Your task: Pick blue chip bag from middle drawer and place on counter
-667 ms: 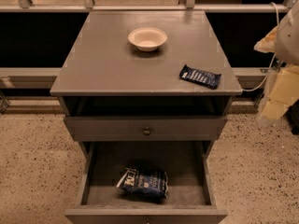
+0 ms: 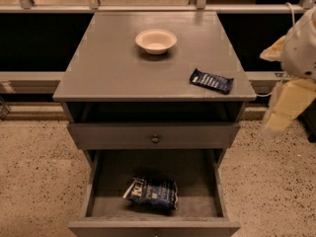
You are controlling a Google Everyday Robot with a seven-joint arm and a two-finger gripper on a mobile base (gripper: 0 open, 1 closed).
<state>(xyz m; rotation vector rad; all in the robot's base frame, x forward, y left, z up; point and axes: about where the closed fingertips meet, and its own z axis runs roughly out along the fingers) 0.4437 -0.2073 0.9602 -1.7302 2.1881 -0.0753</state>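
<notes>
The blue chip bag (image 2: 152, 191) lies crumpled on the floor of the middle drawer (image 2: 98, 201), which is pulled out at the bottom of the view. The counter (image 2: 108, 73) is the grey top of the cabinet. My gripper (image 2: 284, 110) hangs pale and cream-coloured at the right edge, beside the cabinet's right side well above counter height. It is well above and to the right of the bag and holds nothing that I can see.
A cream bowl (image 2: 156, 40) stands at the back middle of the counter. A small flat dark-blue bar wrapper (image 2: 211, 80) lies near the counter's front right corner. A closed drawer front with a round knob (image 2: 155, 138) sits above the open drawer. The floor is speckled.
The arm at the right edge has shifted slightly left and down. The bag, bowl and wrapper have not moved.
</notes>
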